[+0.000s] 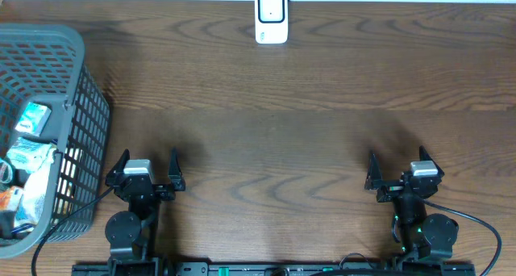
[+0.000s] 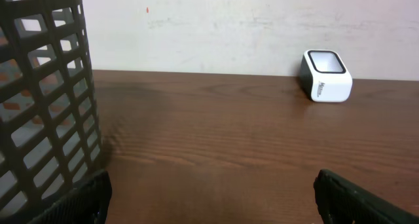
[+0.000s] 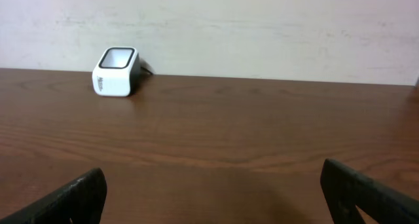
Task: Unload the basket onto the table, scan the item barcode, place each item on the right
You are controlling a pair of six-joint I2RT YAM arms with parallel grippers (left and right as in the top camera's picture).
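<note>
A white barcode scanner [image 1: 271, 18] with a dark window stands at the table's far edge, centre; it also shows as the scanner [image 2: 325, 76] in the left wrist view and the scanner [image 3: 116, 72] in the right wrist view. Packaged items [image 1: 31, 143] lie inside the grey mesh basket [image 1: 81, 82] at the left. My left gripper [image 1: 148, 168] rests open near the front edge, just right of the basket, nothing between its fingers. My right gripper [image 1: 399, 168] is open at the front right, also empty. Bare table lies between each gripper's jaws.
The basket wall [image 2: 46, 99] fills the left side of the left wrist view, close to the left gripper. A pale wall rises behind the table's far edge. Cables run from both arm bases along the front edge.
</note>
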